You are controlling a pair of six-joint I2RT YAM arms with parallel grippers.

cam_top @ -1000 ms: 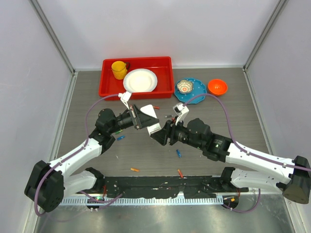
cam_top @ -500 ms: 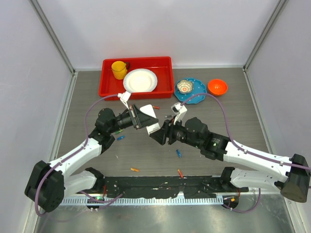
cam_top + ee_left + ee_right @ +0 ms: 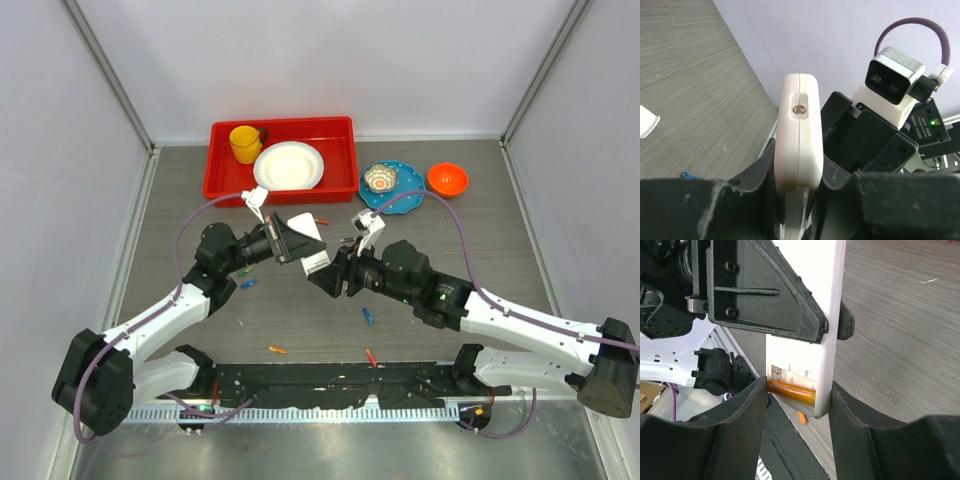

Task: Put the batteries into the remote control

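Observation:
My left gripper (image 3: 297,243) is shut on the white remote control (image 3: 311,250) and holds it above the table; in the left wrist view the remote (image 3: 799,125) stands edge-on between the jaws (image 3: 799,175). My right gripper (image 3: 326,280) is at the remote's lower end. In the right wrist view the remote's (image 3: 800,352) battery bay is open with an orange battery (image 3: 790,389) lying in it. The right gripper (image 3: 796,395) squeezes across the bay, one finger on the battery's end, the other on the remote's side.
Loose batteries lie on the table: blue (image 3: 368,316), orange (image 3: 277,349), orange-red (image 3: 371,357), blue (image 3: 247,284), red (image 3: 320,221). A red tray (image 3: 225,185) with a yellow cup (image 3: 244,143) and white plate (image 3: 289,166), a blue dish (image 3: 405,190) and an orange bowl (image 3: 447,179) stand behind.
My right gripper has stayed almost in place at the remote's end. The left gripper and remote have barely moved.

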